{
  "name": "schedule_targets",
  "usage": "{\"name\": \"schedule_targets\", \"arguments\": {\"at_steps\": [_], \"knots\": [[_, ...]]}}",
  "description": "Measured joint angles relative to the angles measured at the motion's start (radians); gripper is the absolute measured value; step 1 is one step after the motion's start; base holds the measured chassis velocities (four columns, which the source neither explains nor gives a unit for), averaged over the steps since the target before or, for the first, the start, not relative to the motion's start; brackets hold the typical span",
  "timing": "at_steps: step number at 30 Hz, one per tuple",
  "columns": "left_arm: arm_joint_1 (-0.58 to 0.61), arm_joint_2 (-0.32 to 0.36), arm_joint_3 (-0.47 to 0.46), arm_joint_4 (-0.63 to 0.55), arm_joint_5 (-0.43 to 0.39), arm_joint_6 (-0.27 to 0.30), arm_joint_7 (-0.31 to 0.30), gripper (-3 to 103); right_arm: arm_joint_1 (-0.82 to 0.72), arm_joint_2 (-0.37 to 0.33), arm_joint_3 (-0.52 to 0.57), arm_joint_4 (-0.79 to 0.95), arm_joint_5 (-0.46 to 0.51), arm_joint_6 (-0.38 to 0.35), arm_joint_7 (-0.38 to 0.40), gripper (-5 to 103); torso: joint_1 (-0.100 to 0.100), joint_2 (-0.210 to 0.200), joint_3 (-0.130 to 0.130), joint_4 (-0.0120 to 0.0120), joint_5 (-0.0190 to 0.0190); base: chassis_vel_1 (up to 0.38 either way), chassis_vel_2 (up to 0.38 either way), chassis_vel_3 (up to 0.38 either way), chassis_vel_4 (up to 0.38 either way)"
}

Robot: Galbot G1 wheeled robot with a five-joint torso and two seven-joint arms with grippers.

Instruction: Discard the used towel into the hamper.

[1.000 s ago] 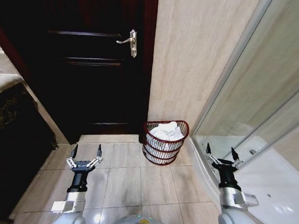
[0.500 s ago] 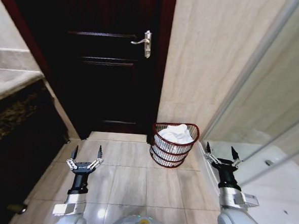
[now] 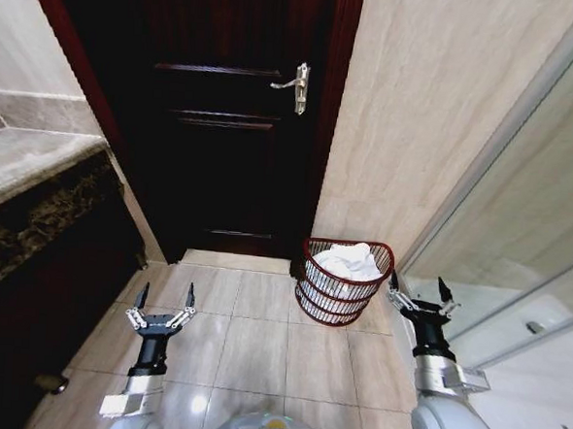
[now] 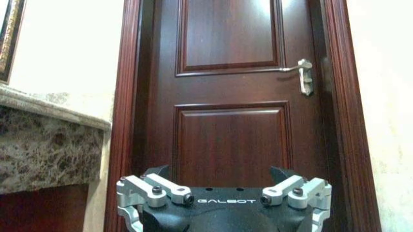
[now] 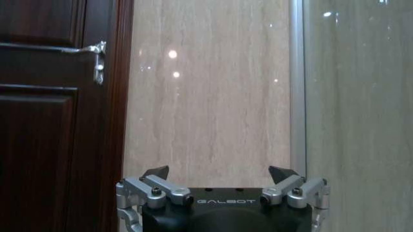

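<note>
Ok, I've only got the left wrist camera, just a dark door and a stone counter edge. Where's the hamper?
Observer: The hamper stands on the floor tiles at the foot of the beige wall, right of the door.
Operator: Anything in it?
Observer: Yes, a white towel is piled up to its rim.
Operator: And the right gripper?
Observer: The right gripper is open, empty, low beside the hamper's right side.

Black tool (image 4: 224,181) (marked GALBOT), seemingly silver knuckles.
</note>
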Motion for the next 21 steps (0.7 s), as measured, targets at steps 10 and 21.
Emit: {"name": "schedule_targets", "arguments": {"at_steps": [10,21], "knots": [[-0.008,0.033,0.016,-0.081,-0.016,0.127,0.041,100,-0.029,0.081,0.113,0.041,0.026,-0.045,-0.108,100,0.015,0.045,0.03,0.0001,0.0002,0.0,0.0,0.0,0.0],[-0.077,0.145,0.056,-0.163,-0.017,0.262,-0.075,100,-0.104,0.11,0.187,0.075,0.092,-0.042,-0.194,100,0.036,0.098,0.062,0.0,-0.0001,0.0,0.0,0.0,0.0]]}}
